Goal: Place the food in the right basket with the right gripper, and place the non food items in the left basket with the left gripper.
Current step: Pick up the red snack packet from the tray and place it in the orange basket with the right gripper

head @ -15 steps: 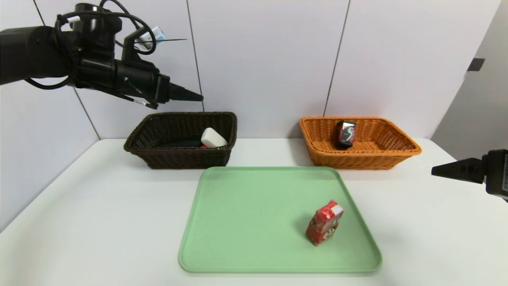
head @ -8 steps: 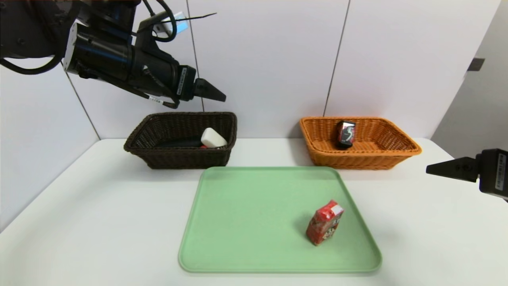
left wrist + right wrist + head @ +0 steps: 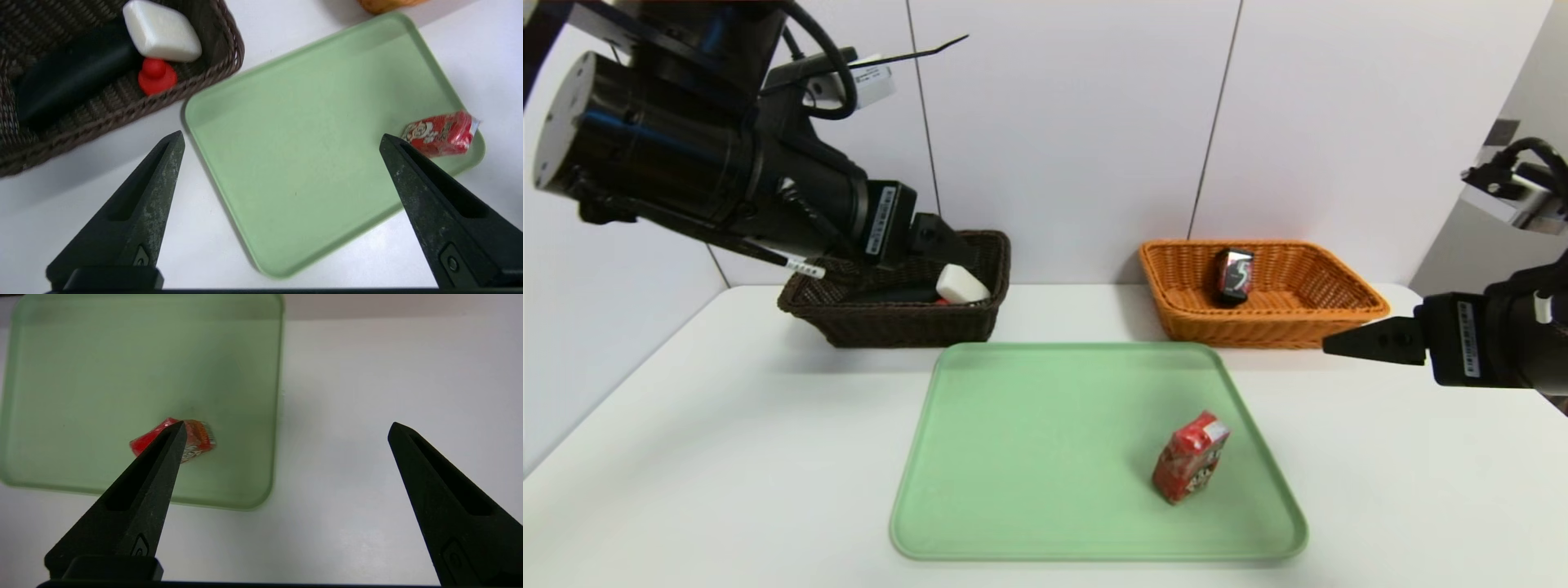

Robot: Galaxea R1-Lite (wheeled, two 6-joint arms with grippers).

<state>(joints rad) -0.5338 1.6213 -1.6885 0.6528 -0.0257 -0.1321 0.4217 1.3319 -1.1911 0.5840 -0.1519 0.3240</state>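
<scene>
The dark basket (image 3: 890,327) and the orange basket (image 3: 1258,331) look like rough woven wicker. The tray (image 3: 1062,457) looks like smooth plastic, fairly matt. The red carton (image 3: 1191,457) has a glossy, wrapper-like skin (slightly crinkled, too). The white block (image 3: 161,32) looks smooth, with a soft sheen; the red knob (image 3: 156,76) seems smooth plastic; the black pouch (image 3: 77,73) looks smooth.

Between and beyond the left gripper's jaws (image 3: 282,139) and the right gripper's jaws (image 3: 288,424) are two baskets (image 3: 894,322) (image 3: 1266,331), one tray (image 3: 1094,449), one carton (image 3: 1192,457) (image 3: 1236,278), one black pouch (image 3: 77,71), one red knob (image 3: 157,76) and one white block (image 3: 162,32).
</scene>
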